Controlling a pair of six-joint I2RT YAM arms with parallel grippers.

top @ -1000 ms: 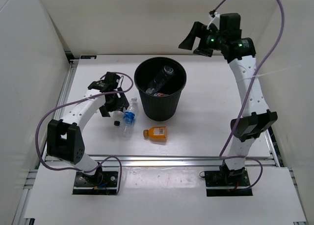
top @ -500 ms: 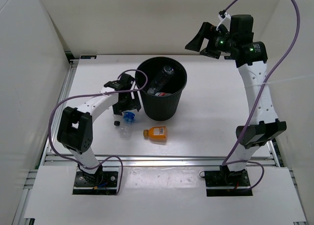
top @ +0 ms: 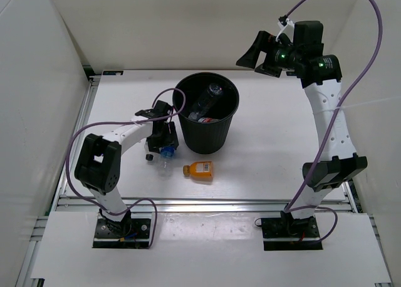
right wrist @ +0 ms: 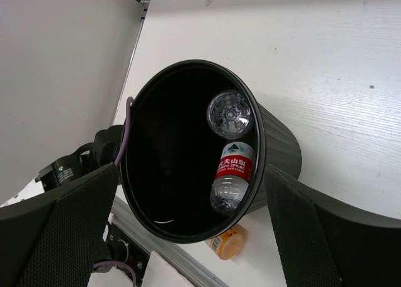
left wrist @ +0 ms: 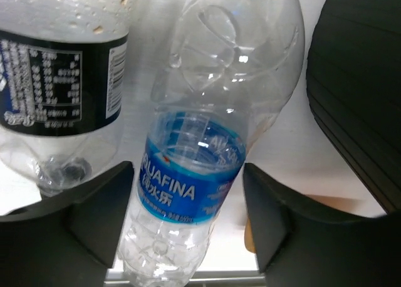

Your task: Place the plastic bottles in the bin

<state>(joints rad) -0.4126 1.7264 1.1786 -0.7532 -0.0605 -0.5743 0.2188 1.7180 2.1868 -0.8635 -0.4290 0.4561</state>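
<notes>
Looking down from overhead, the black bin (top: 205, 136) stands upright in the middle of the white tabletop (top: 276, 149), with a clear bottle (top: 207, 98) leaning inside it. Just left of the bin, the left gripper (top: 163, 143) is low over a blue-label bottle (top: 165, 154) lying on the tabletop. A small black cap (top: 149, 156) lies beside that bottle. An orange bottle (top: 199, 170) lies on its side below the bin, apart from it. The right gripper (top: 254, 54) hangs high at the upper right, its fingers spread wide and empty.

From the left wrist, the left gripper's fingers (left wrist: 94, 218) are spread on either side of the blue-label bottle, which runs between them, close to both. A black-label bottle (left wrist: 62, 80) lies at the upper left, alongside the blue one. The bin's ribbed wall fills the right edge.

From the right wrist, the bin's mouth shows between the fingers (right wrist: 56, 237). Inside it are a red-label bottle (right wrist: 233, 174) and the clear bottle, seen end-on. The orange bottle peeks out below the bin.
</notes>
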